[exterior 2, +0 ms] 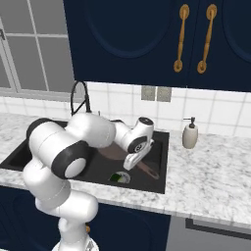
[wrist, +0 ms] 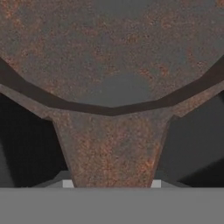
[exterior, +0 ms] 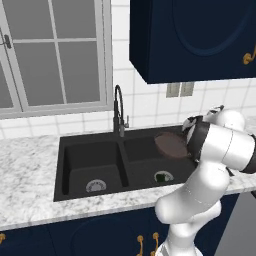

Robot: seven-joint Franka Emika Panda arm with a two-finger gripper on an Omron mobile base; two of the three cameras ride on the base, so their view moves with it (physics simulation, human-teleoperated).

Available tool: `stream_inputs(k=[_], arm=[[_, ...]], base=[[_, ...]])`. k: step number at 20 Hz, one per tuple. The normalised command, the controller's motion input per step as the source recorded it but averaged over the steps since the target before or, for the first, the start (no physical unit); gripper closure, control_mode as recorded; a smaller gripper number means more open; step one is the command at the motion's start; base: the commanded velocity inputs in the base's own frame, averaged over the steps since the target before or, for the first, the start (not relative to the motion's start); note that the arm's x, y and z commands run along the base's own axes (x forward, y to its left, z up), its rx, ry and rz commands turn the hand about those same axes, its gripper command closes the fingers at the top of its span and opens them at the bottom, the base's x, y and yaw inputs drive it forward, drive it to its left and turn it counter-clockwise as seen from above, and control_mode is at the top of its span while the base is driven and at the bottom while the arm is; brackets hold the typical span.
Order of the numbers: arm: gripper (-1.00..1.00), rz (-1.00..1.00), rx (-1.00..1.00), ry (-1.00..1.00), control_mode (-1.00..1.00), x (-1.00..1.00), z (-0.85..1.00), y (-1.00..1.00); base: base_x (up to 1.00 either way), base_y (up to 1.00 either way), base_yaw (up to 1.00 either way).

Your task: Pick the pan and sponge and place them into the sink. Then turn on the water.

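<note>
The jaws clamp the handle of the pan (wrist: 109,57), whose rusty round body spreads just ahead of them, the handle running back between them. The pan hangs tilted over the right basin of the sink (exterior: 90,155). The sponge (exterior: 161,176) already lies below the jaws, by the right drain. I judge the step in hand to be setting the pan down; next comes lowering it, parting the jaws, then reaching for the faucet (exterior: 118,107), beyond the jaws at the divider
</note>
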Motion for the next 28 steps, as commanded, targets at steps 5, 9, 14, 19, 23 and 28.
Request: stream_inputs(k=[5, 9, 14, 19, 23, 28], arm=[[1.0, 0.0, -0.05, 0.07, -1.0, 0.21, -0.26, 0.05], [1.0, 0.0, -0.1, 0.09, -1.0, 0.19, -0.39, 0.08], [1.0, 0.0, -0.12, 0.08, -1.0, 0.12, -0.49, 0.08], [1.0, 0.0, -0.06, 0.07, -1.0, 0.24, -0.45, 0.02], [1.0, 0.0, -0.04, 0.04, -1.0, 0.21, -0.51, 0.01], [1.0, 0.0, -0.03, 0.03, -1.0, 0.19, -0.52, 0.01]], base=[[0.0, 0.0, 0.0], [0.0, 0.0, 0.0], [0.0, 0.0, 0.0], [0.0, 0.0, 0.0], [0.0, 0.0, 0.0], [0.0, 0.0, 0.0]])
